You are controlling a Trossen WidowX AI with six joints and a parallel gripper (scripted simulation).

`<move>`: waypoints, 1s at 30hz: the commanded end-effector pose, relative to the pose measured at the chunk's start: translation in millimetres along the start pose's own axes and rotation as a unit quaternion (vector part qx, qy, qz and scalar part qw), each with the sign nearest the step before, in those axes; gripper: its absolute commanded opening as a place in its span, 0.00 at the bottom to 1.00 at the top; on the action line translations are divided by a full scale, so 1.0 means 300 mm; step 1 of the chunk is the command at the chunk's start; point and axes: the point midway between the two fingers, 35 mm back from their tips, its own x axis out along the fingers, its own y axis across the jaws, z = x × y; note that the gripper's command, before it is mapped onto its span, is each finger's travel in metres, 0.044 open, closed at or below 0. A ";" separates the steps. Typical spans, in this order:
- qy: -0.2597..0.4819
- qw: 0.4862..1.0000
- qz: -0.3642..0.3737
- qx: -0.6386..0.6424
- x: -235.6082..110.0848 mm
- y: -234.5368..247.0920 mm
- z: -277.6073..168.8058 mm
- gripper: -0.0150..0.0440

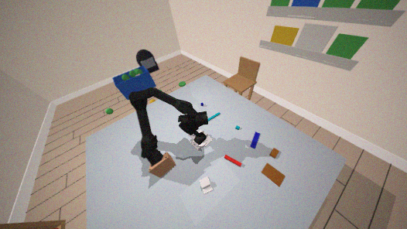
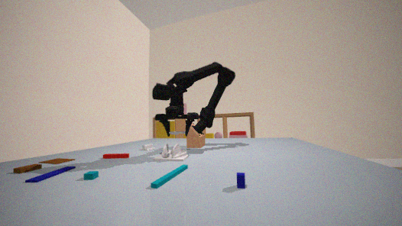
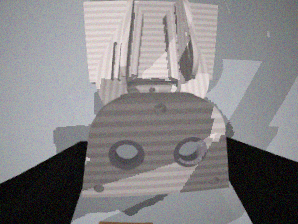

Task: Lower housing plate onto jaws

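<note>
The housing plate (image 3: 157,127) (image 2: 176,133) is pale, with two round holes and a rounded far edge. My gripper (image 3: 154,146) (image 2: 178,134) is shut on its two sides and holds it in the air, roughly level. In the exterior view a gap shows between it and the white base assembly (image 2: 172,159) (image 3: 98,37) on the table. On that assembly the two jaws stand up, one left (image 3: 122,52) and one right (image 3: 186,37) in the wrist view. The plate covers their near ends there, so the stubs are hidden. In the top view the hand hides the plate.
A separate white part (image 1: 206,185) (image 2: 147,146) lies on the table. A red bar (image 1: 233,160) (image 2: 115,156), a blue bar (image 1: 255,140), a teal bar (image 1: 213,116) (image 2: 170,176) and a brown board (image 1: 273,175) also lie there. The arm stands on a wooden block (image 1: 163,166) (image 2: 196,140).
</note>
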 end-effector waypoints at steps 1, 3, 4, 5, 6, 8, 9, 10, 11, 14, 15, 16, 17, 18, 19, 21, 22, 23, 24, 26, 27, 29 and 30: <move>-0.001 1.000 0.002 -0.002 -0.001 0.003 0.001 0.85; -0.001 1.000 0.002 -0.002 -0.001 0.003 0.001 0.85; -0.001 1.000 0.002 -0.002 -0.001 0.003 0.001 0.85; -0.001 1.000 0.002 -0.002 -0.001 0.003 0.001 0.85; -0.001 1.000 0.002 -0.002 -0.001 0.003 0.001 0.85; -0.001 1.000 0.002 -0.002 -0.001 0.003 0.001 0.85; -0.001 1.000 0.002 -0.002 -0.001 0.003 0.001 0.85; -0.001 1.000 0.002 -0.002 -0.001 0.003 0.001 0.85; -0.001 1.000 0.002 -0.002 -0.001 0.002 -0.001 0.85; -0.001 1.000 0.001 -0.002 -0.001 -0.012 -0.021 0.85; -0.001 1.000 0.001 -0.002 -0.001 -0.016 -0.029 0.85; -0.001 1.000 0.001 -0.002 0.000 -0.019 -0.033 0.85; -0.001 1.000 0.001 -0.002 0.000 -0.020 -0.034 0.85; -0.001 1.000 0.001 -0.002 0.000 -0.020 -0.034 0.85; -0.001 1.000 0.001 -0.002 0.000 -0.020 -0.034 0.85; -0.001 1.000 0.001 -0.002 0.000 -0.020 -0.034 0.85; -0.001 1.000 0.001 -0.002 0.000 -0.020 -0.034 0.85; -0.001 1.000 0.001 -0.002 0.000 -0.020 -0.034 0.85; -0.001 1.000 0.001 -0.002 0.000 -0.020 -0.034 0.85; -0.001 1.000 0.001 -0.002 0.000 -0.020 -0.034 0.85; -0.001 1.000 0.001 -0.002 0.000 -0.020 -0.034 0.85; -0.001 1.000 0.001 -0.002 0.000 -0.020 -0.034 0.85; -0.001 1.000 0.001 -0.002 0.000 -0.020 -0.034 0.85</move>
